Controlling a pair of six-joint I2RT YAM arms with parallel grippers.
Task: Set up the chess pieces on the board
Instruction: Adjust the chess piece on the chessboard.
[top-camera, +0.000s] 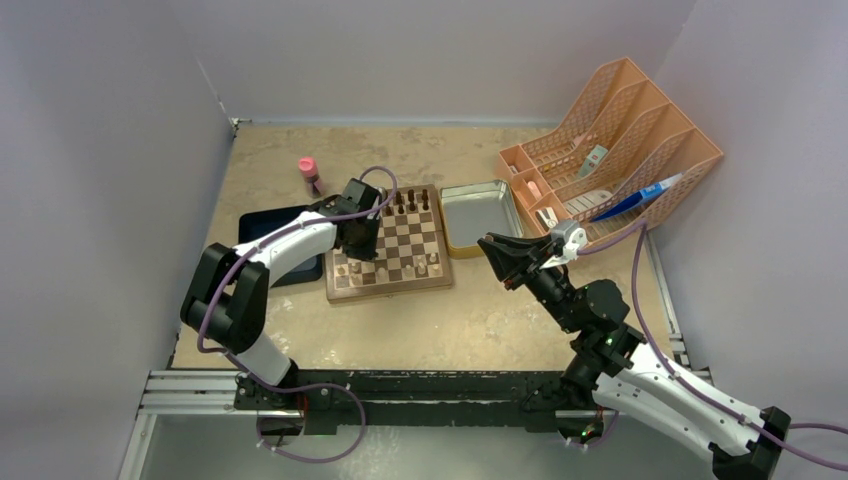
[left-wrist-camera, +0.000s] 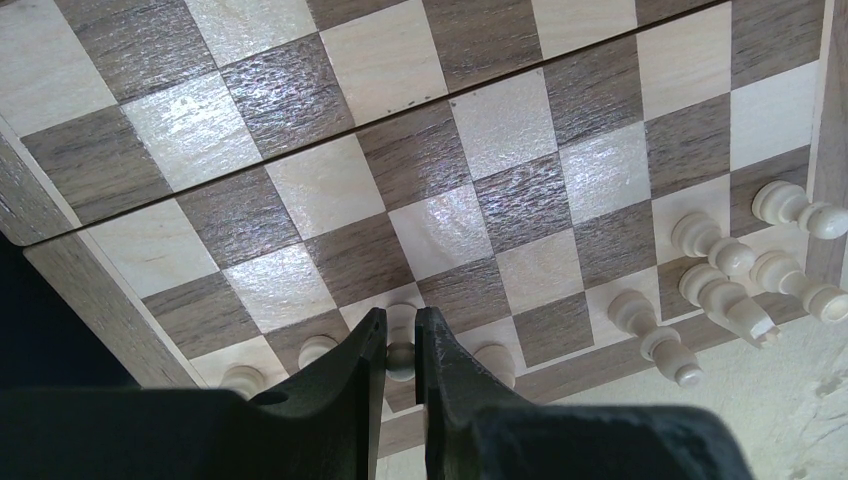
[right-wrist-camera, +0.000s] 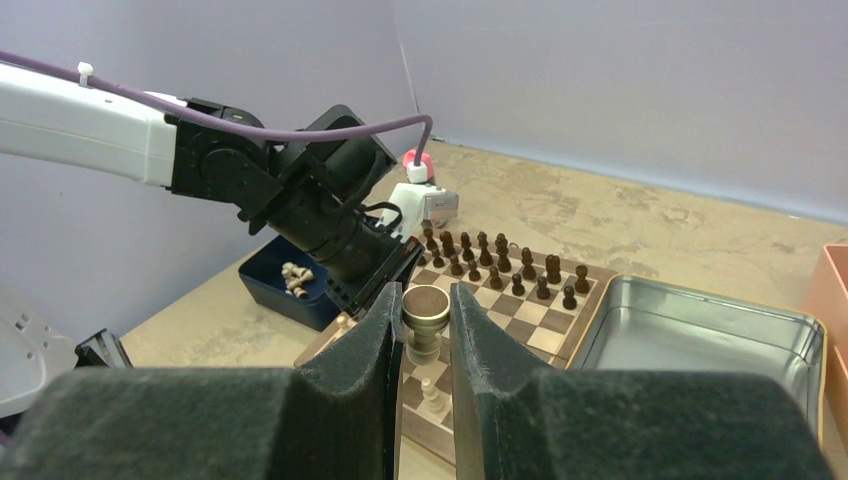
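The board (top-camera: 392, 283) lies mid-table, with dark pieces (top-camera: 410, 203) along its far rows and a few pale pieces (top-camera: 432, 262) on its near rows. My left gripper (top-camera: 362, 240) hangs over the board's left side. In the left wrist view the left gripper (left-wrist-camera: 400, 325) is shut on the head of a pale pawn (left-wrist-camera: 401, 358) standing in the near row; more pale pieces (left-wrist-camera: 716, 268) stand to the right. My right gripper (right-wrist-camera: 427, 295) is shut on a pale piece (right-wrist-camera: 427, 312), held in the air right of the board with its felt base facing the camera.
A dark blue tray (right-wrist-camera: 262, 283) with loose pale pieces sits left of the board. A metal tin (top-camera: 478, 215) lies against the board's right side. An orange desk organiser (top-camera: 610, 150) stands at the back right. A pink-capped bottle (top-camera: 308, 172) stands behind the tray.
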